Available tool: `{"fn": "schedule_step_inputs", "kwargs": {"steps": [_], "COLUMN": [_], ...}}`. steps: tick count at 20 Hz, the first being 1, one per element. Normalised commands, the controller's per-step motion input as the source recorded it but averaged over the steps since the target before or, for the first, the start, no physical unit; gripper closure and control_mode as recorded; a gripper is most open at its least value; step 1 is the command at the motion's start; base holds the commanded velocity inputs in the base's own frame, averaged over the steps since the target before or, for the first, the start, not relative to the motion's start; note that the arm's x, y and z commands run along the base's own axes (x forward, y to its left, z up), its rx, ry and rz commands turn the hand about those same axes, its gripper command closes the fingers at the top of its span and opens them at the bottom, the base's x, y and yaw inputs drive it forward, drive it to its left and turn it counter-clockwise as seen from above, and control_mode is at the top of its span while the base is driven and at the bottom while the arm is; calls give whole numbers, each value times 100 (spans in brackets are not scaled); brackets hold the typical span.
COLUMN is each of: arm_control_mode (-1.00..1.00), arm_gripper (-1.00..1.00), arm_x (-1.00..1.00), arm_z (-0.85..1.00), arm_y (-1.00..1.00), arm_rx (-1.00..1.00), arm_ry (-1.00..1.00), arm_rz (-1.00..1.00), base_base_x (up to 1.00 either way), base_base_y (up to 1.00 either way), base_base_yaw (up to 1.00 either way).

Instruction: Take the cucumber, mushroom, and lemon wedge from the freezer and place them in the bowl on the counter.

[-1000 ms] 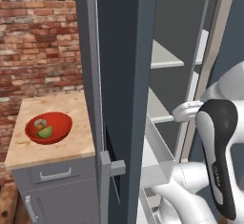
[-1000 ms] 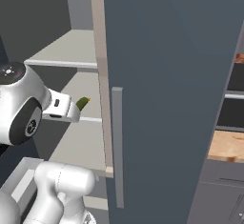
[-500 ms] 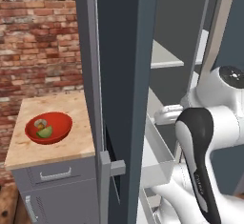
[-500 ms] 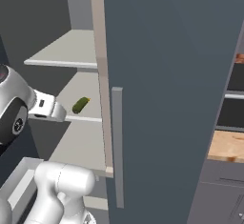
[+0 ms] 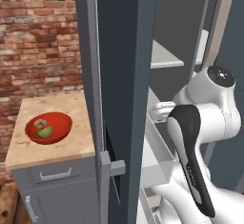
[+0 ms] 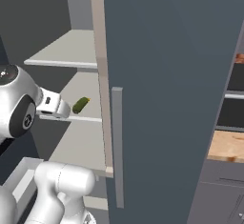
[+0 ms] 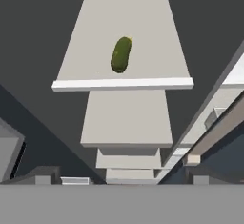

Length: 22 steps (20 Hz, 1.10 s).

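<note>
In the left base view, the light beige wood-grain bench (image 5: 52, 144) stands before a brick wall, to the left of the tall dark slate-blue freezer (image 5: 126, 75). On it sits the shallow glossy red bowl (image 5: 57, 128), and inside the bowl lie the small yellow-green lemon wedge (image 5: 45, 132) and, just beside it, the tiny brown-capped mushroom (image 5: 41, 123). The white arm bends up from the lower right and reaches into the open freezer toward its pale grey shelves.

In the right base view, the small dark green stubby cucumber (image 6: 80, 105) lies on a pale grey freezer shelf (image 6: 88, 101), near the shelf's front edge. The white hand of the arm sits just left of it, apart from it. The freezer door with its long grey bar handle (image 6: 117, 147) fills the right side.

In the hand view, the cucumber (image 7: 121, 54) rests alone on the shelf (image 7: 143, 37), ahead of the camera and untouched. The pincer's jaws stand wide apart and grip nothing.
</note>
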Motion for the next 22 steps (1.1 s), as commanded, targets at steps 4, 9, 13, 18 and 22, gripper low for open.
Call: {"fn": "schedule_step_inputs", "kwargs": {"steps": [4, 9, 13, 18, 22], "arm_control_mode": [-100, -100, -100, -100, -100], "arm_gripper": [-100, -100, -100, -100, -100], "arm_x": [48, 55, 60, 51, 41], "arm_z": [-19, -31, -42, -44, -33], "arm_y": [0, 0, 0, 2, 13], "arm_rx": [0, 0, 0, 0, 0], "arm_ry": [0, 0, 0, 0, 0], "arm_rz": [0, 0, 0, 0, 0], "base_base_x": [0, 0, 0, 0, 0], "base_base_y": [0, 0, 0, 0, 0], "base_base_yaw": [0, 0, 0, 0, 0]}}
